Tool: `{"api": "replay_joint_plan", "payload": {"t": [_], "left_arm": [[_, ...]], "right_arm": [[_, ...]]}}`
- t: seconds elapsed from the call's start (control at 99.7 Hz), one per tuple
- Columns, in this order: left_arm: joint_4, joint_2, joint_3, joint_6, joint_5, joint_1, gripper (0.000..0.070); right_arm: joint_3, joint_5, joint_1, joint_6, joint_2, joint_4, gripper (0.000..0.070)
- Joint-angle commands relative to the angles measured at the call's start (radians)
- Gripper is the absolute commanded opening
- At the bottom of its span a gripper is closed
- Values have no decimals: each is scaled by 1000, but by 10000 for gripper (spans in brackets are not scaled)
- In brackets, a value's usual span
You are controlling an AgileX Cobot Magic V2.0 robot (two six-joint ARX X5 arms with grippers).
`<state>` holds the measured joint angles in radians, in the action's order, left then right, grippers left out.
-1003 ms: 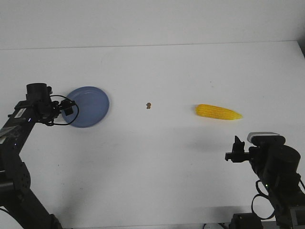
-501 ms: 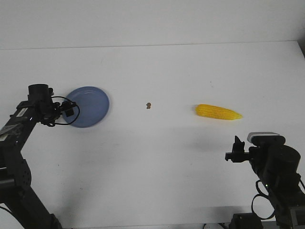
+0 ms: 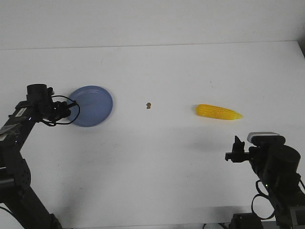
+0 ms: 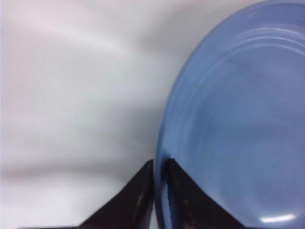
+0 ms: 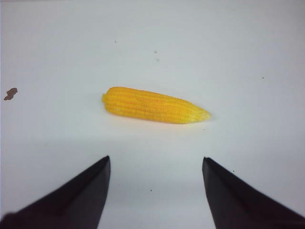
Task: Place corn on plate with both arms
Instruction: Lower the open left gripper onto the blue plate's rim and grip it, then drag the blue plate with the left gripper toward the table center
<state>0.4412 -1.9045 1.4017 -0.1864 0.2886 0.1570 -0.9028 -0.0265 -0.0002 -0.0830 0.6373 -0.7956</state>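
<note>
I have the left gripper [image 3: 70,109] pinched on the near rim of the plate [image 3: 94,105], at the left of the front frame; in the left wrist view its 2 fingers [image 4: 138,202] are pressed almost together with the blue rim caught between them, so I read that as a firm pinch on the plate. The corn [image 3: 218,112] lies flat on the table [image 3: 162,157] at the right of the front frame, pointed end toward the right edge, well apart from the plate, with a small brown speck [image 3: 148,105] between them. The right gripper [image 3: 235,151] hangs raised in the lower right, short of the corn, and the right wrist view shows its fingers spread wide with the corn [image 5: 155,105] lying crosswise ahead of them, touched by neither. My judgement is that the step in hand is dragging the plate toward the middle so the 2 arms can meet. To do that well I would keep the plate low and nearly level, slide slowly so the thin rim does not slip from the pinch, and steer clear of the speck. For the right arm, I would advance straight over the cob and close across its thick middle, not the tapered tip, since the round body could roll or squirt out of the pointed fingers. The corn is not yet picked up.
</note>
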Motion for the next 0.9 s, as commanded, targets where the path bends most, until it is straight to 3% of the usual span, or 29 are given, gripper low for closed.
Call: {"api": "replay_joint_plan", "payload": {"t": [0.0,0.211,0.431,0.892], "left_arm": [[8,3,17,0,53,5,6],[37,85,16,-2,206,-13,6],[50,139,-6,-11,275,-115,6],[44,152,-157,3,287,-446,5]], "right_arm": [[-16,0,1,-7,5,10,412],[-16,0,1,-7,5,10,412],[-16,0,1,-7,5,10,412],[-16,0,1,-7,5,10,412]]}}
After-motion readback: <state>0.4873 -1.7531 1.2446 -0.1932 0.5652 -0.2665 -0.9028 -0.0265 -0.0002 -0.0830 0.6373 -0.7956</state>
